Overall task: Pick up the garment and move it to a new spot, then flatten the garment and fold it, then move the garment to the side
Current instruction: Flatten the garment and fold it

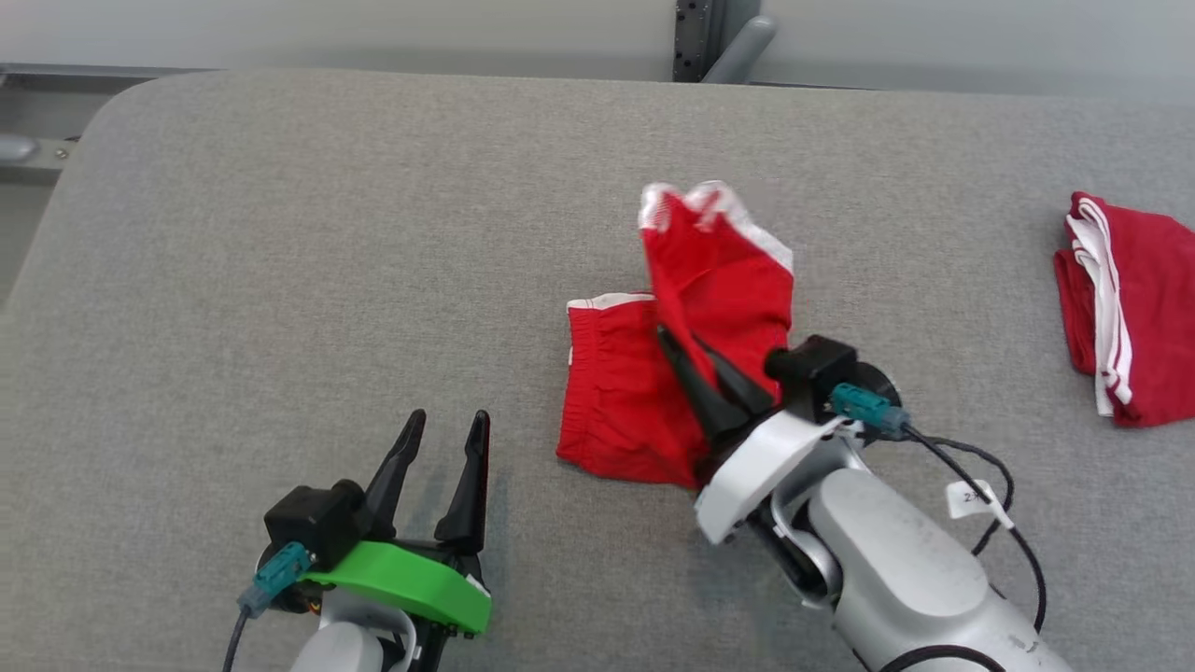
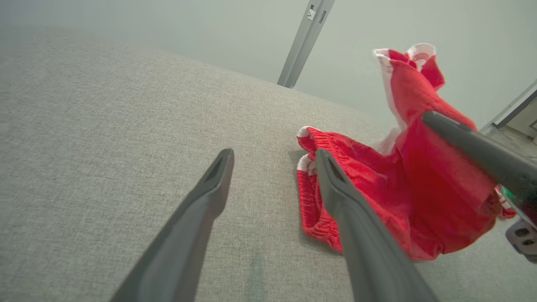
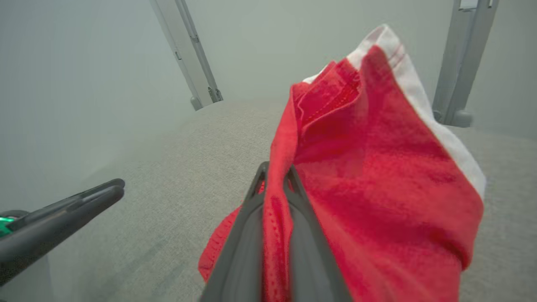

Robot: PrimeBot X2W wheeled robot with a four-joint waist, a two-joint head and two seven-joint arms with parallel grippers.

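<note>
The garment (image 1: 635, 392) is a pair of red shorts with white trim, lying mid-table with one part lifted. My right gripper (image 1: 674, 343) is shut on that raised fabric, which stands up above the rest. The right wrist view has the red cloth (image 3: 377, 188) pinched between my dark fingers (image 3: 251, 235). My left gripper (image 1: 446, 425) stands open over bare table, left of the garment and apart from it. In the left wrist view its fingers (image 2: 209, 197) spread wide, with the shorts (image 2: 377, 201) just to their right.
A second red garment with white stripes (image 1: 1134, 317) lies folded at the table's right edge. The grey padded table (image 1: 280, 280) stretches wide to the left and back. A grey post (image 1: 700, 37) stands behind the far edge.
</note>
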